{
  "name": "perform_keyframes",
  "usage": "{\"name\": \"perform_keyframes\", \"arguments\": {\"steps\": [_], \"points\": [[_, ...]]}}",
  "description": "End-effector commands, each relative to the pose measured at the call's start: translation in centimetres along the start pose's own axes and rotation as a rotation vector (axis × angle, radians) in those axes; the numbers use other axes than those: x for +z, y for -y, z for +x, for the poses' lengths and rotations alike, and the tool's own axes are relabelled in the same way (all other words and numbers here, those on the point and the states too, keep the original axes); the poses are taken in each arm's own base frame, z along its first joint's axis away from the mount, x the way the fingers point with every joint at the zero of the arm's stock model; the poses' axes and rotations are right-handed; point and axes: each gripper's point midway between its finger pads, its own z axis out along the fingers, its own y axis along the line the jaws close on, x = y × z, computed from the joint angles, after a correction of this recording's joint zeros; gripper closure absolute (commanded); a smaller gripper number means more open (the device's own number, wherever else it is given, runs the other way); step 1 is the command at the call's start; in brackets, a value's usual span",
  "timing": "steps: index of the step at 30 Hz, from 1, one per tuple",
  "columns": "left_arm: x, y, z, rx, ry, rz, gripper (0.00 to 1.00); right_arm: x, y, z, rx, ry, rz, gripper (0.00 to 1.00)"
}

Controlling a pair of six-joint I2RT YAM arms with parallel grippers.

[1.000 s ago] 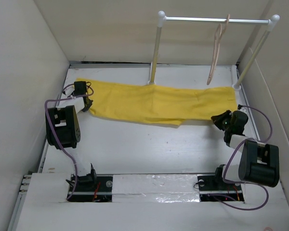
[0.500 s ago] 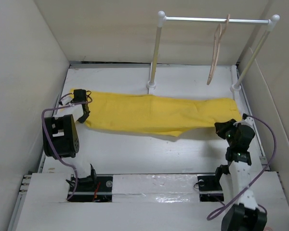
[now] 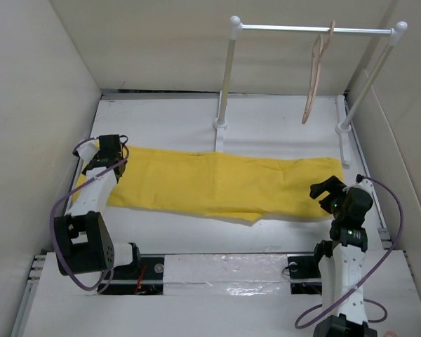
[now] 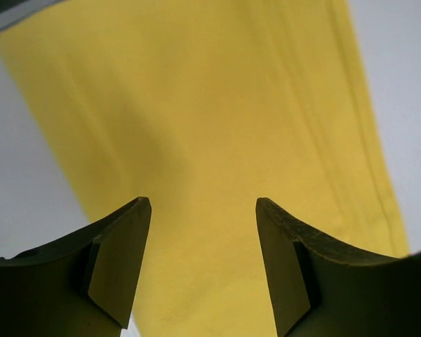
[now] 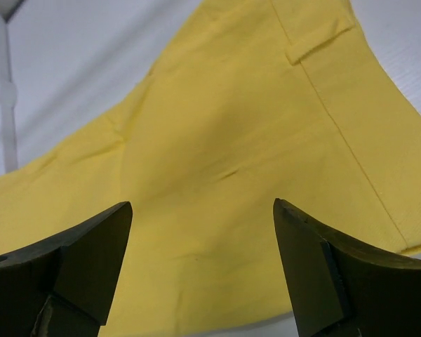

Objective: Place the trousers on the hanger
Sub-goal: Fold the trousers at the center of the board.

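Two grippers hover over opposite ends of the bright yellow soft cloth trousers (image 3: 217, 184). The trousers lie flat on the white table (image 3: 281, 119), stretched lengthwise from left to right between the arms' bases and the white metal rail on two posts (image 3: 316, 29).

We see the left gripper (image 3: 109, 149) above the left end of the cloth. In its wrist view the two dark fingers (image 4: 119, 267) stand well apart with only yellow fabric showing beneath the gap, so these jaws are spread and grasp nothing.

We see the right gripper (image 3: 326, 188) above the right end. Its wrist view shows the fingers (image 5: 91, 260) spread wide over the fabric, so these jaws also hold nothing. A narrow belt loop (image 5: 321, 41) shows on the cloth near the top right of that view, and part of a white post stands at its left edge.

We find the thin pale beige wooden hanger (image 3: 314, 70) hooked over the rail towards its right end. It hangs down edge-on, well apart from the trousers and from both grippers. The foot of the left post sits just beside the far edge of the cloth, and the foot of the right post is near the cloth's right end.
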Motion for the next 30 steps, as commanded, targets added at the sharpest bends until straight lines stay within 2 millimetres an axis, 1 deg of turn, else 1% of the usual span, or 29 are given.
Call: {"name": "perform_keyframes", "arguments": {"steps": [1,2,3,4,5,6,7,8,9,10,11,12,13,14,15,16,17,18,19,20,21,22,23,24,25,26,28,30], "points": [[-3.1,5.4,-1.4,0.014,0.044,0.207,0.41,0.6,0.4,-2.3,-0.009,0.045,0.049,0.12],[-4.2,7.1,-1.8,0.020,0.062,0.269,0.44,1.1,1.1,-1.7,0.009,0.019,0.074,0.12],[-5.6,8.5,-1.6,0.034,0.068,0.328,0.46,1.2,1.4,-1.9,0.028,0.029,0.084,0.12],[-7.6,10.5,-0.3,0.076,0.063,0.406,0.50,1.4,1.6,-1.8,0.036,0.031,0.093,0.12],[-9.3,12.2,-0.2,0.082,0.075,0.475,0.55,1.4,2.3,-1.8,0.049,0.042,0.120,0.12],[-10.7,13.5,0.6,0.101,0.069,0.531,0.60,1.2,2.8,-1.5,0.061,0.039,0.147,0.12],[-13.2,15.2,2.6,0.146,0.050,0.614,0.73,0.9,3.7,-1.9,0.067,0.061,0.196,0.13],[-15.0,16.5,3.1,0.152,0.055,0.677,0.81,0.7,4.0,-2.0,0.071,0.074,0.212,0.13],[-16.4,17.4,4.1,0.169,0.049,0.720,0.87,0.5,4.1,-2.5,0.087,0.111,0.215,0.14],[-17.7,18.0,5.1,0.187,0.042,0.760,0.99,0.3,4.1,-2.6,0.097,0.123,0.221,0.15],[-20.4,18.9,7.4,0.220,0.025,0.841,1.00,-0.1,4.9,-3.2,0.105,0.158,0.270,0.15],[-21.5,19.2,8.2,0.231,0.027,0.874,1.00,-0.4,5.1,-3.7,0.113,0.183,0.286,0.15],[-22.6,19.3,9.2,0.245,0.025,0.908,1.00,-0.6,5.8,-4.1,0.119,0.209,0.328,0.16],[-24.8,19.5,11.3,0.265,0.013,0.980,1.00,-0.8,6.0,-4.5,0.122,0.220,0.346,0.16],[-25.8,19.3,11.3,0.252,0.037,1.001,1.00,-0.9,6.3,-4.6,0.132,0.226,0.369,0.16],[-26.6,19.1,11.8,0.262,0.049,1.025,1.00,-0.9,6.6,-4.8,0.140,0.226,0.394,0.16],[-27.1,18.9,12.4,0.260,0.056,1.053,1.00,-1.0,7.5,-5.0,0.163,0.239,0.436,0.16],[-28.3,18.5,12.6,0.254,0.063,1.087,1.00,-0.9,7.8,-5.1,0.171,0.233,0.449,0.16],[-28.5,18.2,12.7,0.259,0.073,1.103,1.00,-0.6,8.5,-4.5,0.186,0.200,0.477,0.16],[-28.3,18.1,13.0,0.255,0.073,1.120,1.00,-0.4,8.9,-4.1,0.205,0.183,0.489,0.16],[-28.9,17.9,13.0,0.251,0.060,1.156,1.00,-0.4,9.9,-4.1,0.225,0.179,0.514,0.17],[-28.9,17.8,13.1,0.257,0.062,1.169,1.00,-0.3,10.4,-3.6,0.241,0.160,0.528,0.17],[-28.7,17.6,13.6,0.271,0.063,1.185,1.00,0.1,11.0,-2.1,0.266,0.102,0.532,0.17],[-28.9,17.5,13.8,0.278,0.055,1.201,1.00,-0.2,11.5,-2.1,0.284,0.093,0.544,0.17],[-28.9,17.4,14.0,0.285,0.052,1.210,1.00,-0.2,11.5,-2.2,0.293,0.092,0.538,0.17],[-28.6,17.2,14.4,0.305,0.060,1.218,1.00,-0.1,11.8,-2.0,0.301,0.090,0.538,0.17],[-28.1,17.1,14.6,0.320,0.071,1.213,0.99,-0.2,12.4,-3.1,0.315,0.147,0.546,0.18],[-27.1,16.8,14.7,0.330,0.089,1.180,0.99,0.2,12.7,-3.4,0.327,0.156,0.536,0.18]]}}
